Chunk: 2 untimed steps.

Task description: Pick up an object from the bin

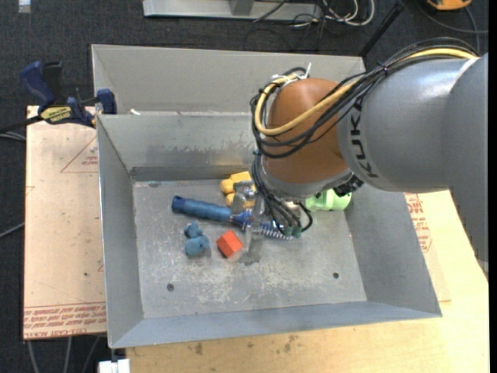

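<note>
My gripper (252, 249) reaches down to the bin floor near the middle, one thin finger showing just right of a small orange block (227, 245). A blue-handled tool (203, 208) lies slanted to the upper left of the gripper, its tip running under the wrist. A small blue lump (196, 242) sits left of the orange block. A yellow thing (235, 183) peeks out behind the gripper. The blue tool shows between the fingers.
A bright green thing lies to the right, half hidden under the arm's orange cover. The arm and cables cover the bin's right rear part. The grey floor stretches bare at the front and far left.
</note>
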Each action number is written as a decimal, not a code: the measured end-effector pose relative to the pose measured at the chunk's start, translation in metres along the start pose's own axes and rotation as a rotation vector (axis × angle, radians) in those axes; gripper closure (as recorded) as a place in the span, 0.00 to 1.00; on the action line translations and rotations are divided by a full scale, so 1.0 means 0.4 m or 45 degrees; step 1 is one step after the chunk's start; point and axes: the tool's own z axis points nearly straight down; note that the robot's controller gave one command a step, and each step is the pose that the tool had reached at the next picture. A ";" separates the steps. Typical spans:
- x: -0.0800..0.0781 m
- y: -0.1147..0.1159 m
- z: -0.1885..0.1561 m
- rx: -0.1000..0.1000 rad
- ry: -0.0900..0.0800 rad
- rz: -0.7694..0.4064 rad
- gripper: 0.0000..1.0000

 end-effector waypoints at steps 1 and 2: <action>-0.079 -0.125 0.219 0.001 -0.004 0.064 0.00; -0.079 -0.122 0.215 -0.001 0.000 0.064 0.00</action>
